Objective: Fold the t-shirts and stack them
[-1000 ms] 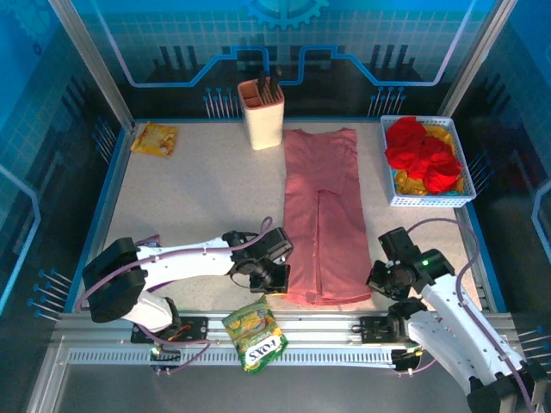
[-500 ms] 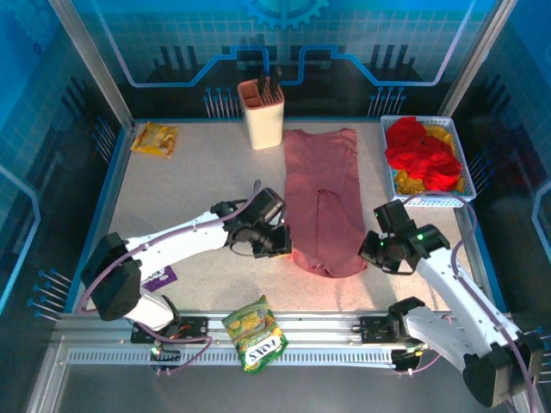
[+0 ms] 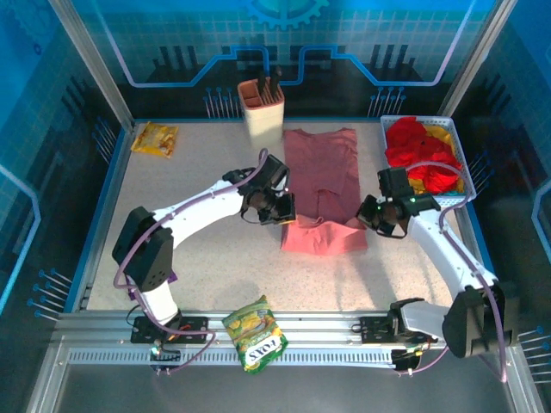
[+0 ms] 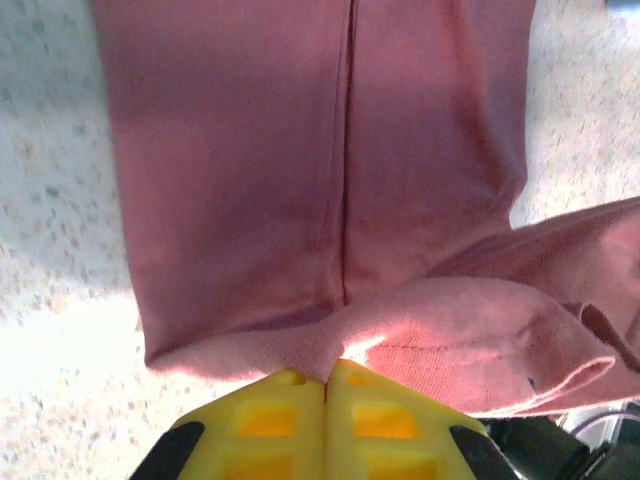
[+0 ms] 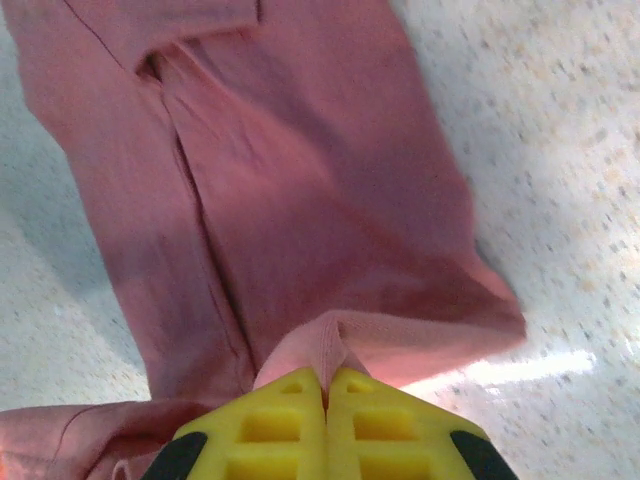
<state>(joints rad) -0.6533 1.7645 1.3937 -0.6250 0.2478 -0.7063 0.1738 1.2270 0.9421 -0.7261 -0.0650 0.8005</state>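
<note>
two claws, both clamped tight on cloth. left claw (image 4: 325, 378) pinches the near-left corner of the pink t-shirt (image 3: 320, 168). right claw (image 5: 325, 385) pinches the near-right corner. on each, the yellow fingertips are pressed together with a small bunch of fabric between them.

the pink t-shirt lies lengthwise in the middle-far part of the tabletop (image 3: 198, 172). its near end is lifted and doubled back over itself, so a fold line sits on the tabletop nearest the arms. red t-shirts (image 3: 413, 146) and a yellow t-shirt (image 3: 443, 131) are heaped unfolded in the white basket (image 3: 411, 119) at far right.

handling, my guess: thin soft knit, very light, no stiffness. it sags between the two grips and creases easily. not fragile. the pinch is small, so a hard pull could let the edge slip out. best hold is the one in place: both corners of the same edge, level and taut, so it lands straight. for a later fold take the fold-line corners or side edges, not the middle.

surface: pale speckled tabletop, flat, looks matte, so cloth probably drags a bit rather than slides.

room: open space left of the shirt, enough for a stack. beige holder (image 3: 261, 110) stands just far-left of the shirt's far end, close, worth watching when the edge goes down. the basket is just right of the shirt and the right arm is near it. one snack packet (image 3: 155, 138) lies in the far-left corner and another packet (image 3: 254, 331) on the near rail, both well apart from the shirt.
</note>
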